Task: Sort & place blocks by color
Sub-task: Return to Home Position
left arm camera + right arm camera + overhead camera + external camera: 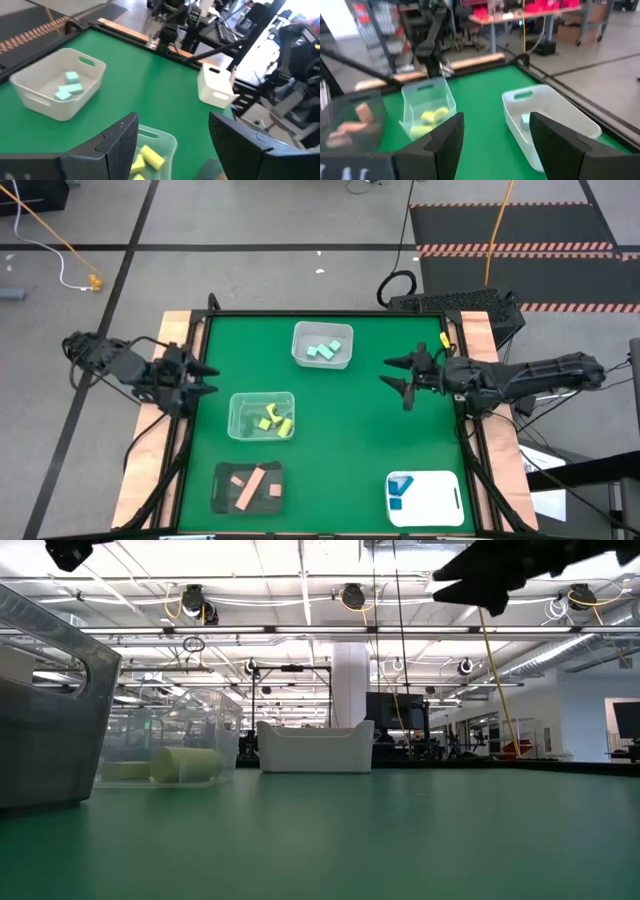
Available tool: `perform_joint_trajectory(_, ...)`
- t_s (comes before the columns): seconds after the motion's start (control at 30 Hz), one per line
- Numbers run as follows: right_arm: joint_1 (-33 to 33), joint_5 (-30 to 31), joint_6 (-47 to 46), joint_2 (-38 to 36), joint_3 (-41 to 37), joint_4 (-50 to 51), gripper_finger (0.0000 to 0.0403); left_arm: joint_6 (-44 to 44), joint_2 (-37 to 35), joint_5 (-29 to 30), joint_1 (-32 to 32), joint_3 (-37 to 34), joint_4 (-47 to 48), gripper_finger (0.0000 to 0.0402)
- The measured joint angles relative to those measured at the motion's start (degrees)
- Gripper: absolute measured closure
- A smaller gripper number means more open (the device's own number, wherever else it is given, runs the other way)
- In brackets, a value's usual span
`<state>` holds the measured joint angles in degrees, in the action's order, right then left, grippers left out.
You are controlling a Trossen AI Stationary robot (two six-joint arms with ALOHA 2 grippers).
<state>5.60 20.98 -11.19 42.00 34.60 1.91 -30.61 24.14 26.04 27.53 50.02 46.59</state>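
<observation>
the mint green blocks (pixel 323 351) lie in the white bin (pixel 297 345) at the far middle of the table (pixel 350 440). the yellow blocks (pixel 275 420) lie in the clear bin (pixel 238 425), just nearer and to the left. the tan-pink blocks (pixel 248 485) lie in the dark tray (pixel 222 498) at the near left, and the blue blocks (pixel 399 488) lie in one end of the white tray (pixel 440 505) at the near right. every block that i can see is inside a container, one colour in each, so i judge the sorting itself is finished. the left gripper (pixel 208 378) hangs over the left edge of the table, beside the clear bin but apart from it. its jaws are part open and nothing is between them. the right gripper (pixel 392 372) is over the right part of the table, between the white bin and the right edge, well apart from all containers. its jaws are also part open and they carry nothing. in the low view a dark arm shows only high above the cloth, so i think both are lifted clear of the bins. the next move, as i judge it, calls for no grasp: the left arm should reach inward over the table to the left side of the clear bin, and the right arm should fold back toward its own side, going up and away so that no finger catches the rim of a light bin and pushes it or tips it.
</observation>
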Motion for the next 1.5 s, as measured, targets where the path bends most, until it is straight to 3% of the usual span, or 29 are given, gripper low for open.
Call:
perform_joint_trajectory(0.27, -3.92, -0.21, -3.17, 0.0, -13.14, -21.75, 0.0186, 3.11, -0.87, 0.29, -1.96, -0.29, -0.04, 0.0158)
perform_joint_trajectory(0.57, -4.46, -0.17, -4.63, 0.0, -23.56, -41.55, 0.0186, 1.38, -0.96, 1.05, -3.44, -6.37, -1.15, 0.0158)
perform_joint_trajectory(1.1, -4.46, 0.19, -13.49, 0.0, -29.92, -42.45, 0.0186, 2.01, -1.0, 1.14, -6.78, -27.28, -25.69, 0.0158)
perform_joint_trajectory(1.5, -4.46, 0.26, -21.06, 0.02, -33.54, -42.35, 0.0186, 1.34, -1.0, 1.14, -9.96, -39.23, -39.31, 0.0158)
